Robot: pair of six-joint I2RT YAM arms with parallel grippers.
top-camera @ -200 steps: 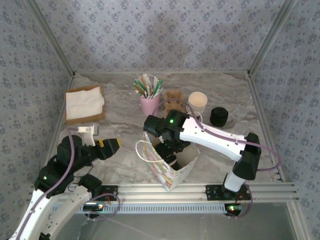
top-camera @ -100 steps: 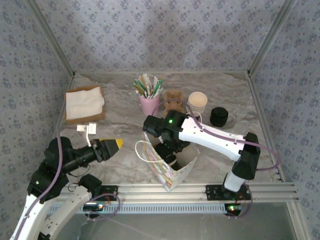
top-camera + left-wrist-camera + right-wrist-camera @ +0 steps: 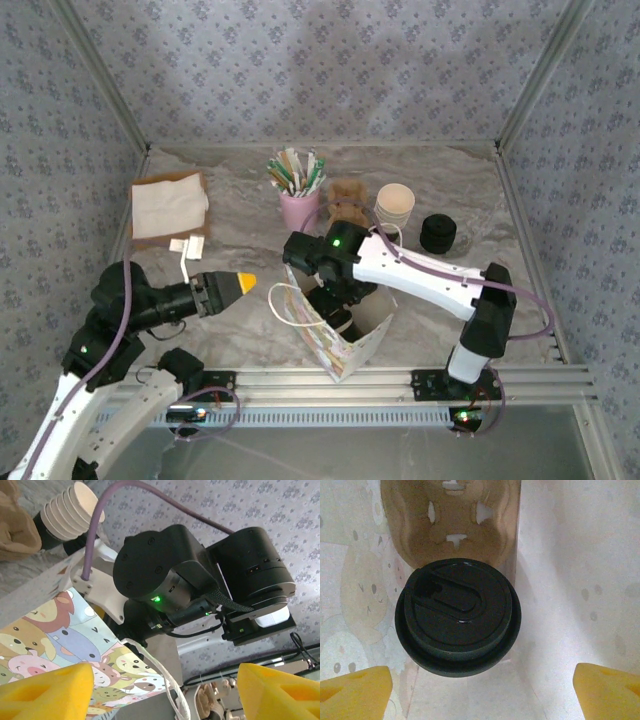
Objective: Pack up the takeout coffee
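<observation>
A marble-look tabletop, veined grey and beige, spreads under and ahead of the left pincer. 3 walls papered in blue-grey with a small repeating floral print close it in: the back wall well beyond the pincer, 1 side wall to its left, the other far to its right. 2 pale metal posts slant up the back corners. Behind the pincer, silver slotted rails run along the table's near edge. Light is soft and even, with a dim shadow on the back wall. From the left wrist, the same wallpaper rises beyond the pincer.
</observation>
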